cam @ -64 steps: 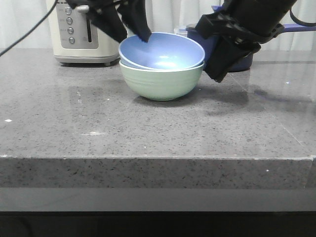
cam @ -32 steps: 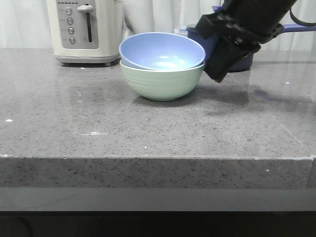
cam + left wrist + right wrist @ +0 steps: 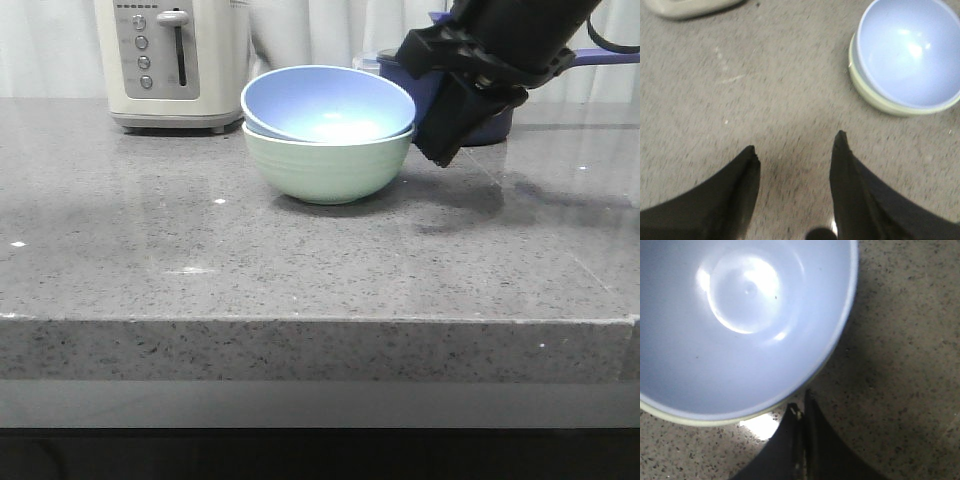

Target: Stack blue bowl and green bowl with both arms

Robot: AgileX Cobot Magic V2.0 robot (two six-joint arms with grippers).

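Note:
The blue bowl (image 3: 328, 103) sits nested inside the green bowl (image 3: 328, 166) on the grey counter, slightly tilted. Both show in the left wrist view, blue bowl (image 3: 910, 50) over the green bowl's rim (image 3: 875, 97). My right gripper (image 3: 438, 150) hangs just right of the stack with its jaws closed together and nothing between them; in its wrist view the right gripper (image 3: 801, 407) is just outside the blue bowl (image 3: 740, 320), with a thin sliver of the green bowl (image 3: 685, 417) showing. My left gripper (image 3: 795, 145) is open over bare counter, away from the bowls, and out of the front view.
A cream toaster (image 3: 170, 62) stands at the back left. A dark navy saucepan (image 3: 470, 95) sits behind the right gripper. The counter's front edge (image 3: 320, 320) runs across the front view.
The left gripper, which was at the blue bowl's back rim one second ago, has let go and withdrawn out of the front view. The bowls and the right arm have stayed put.

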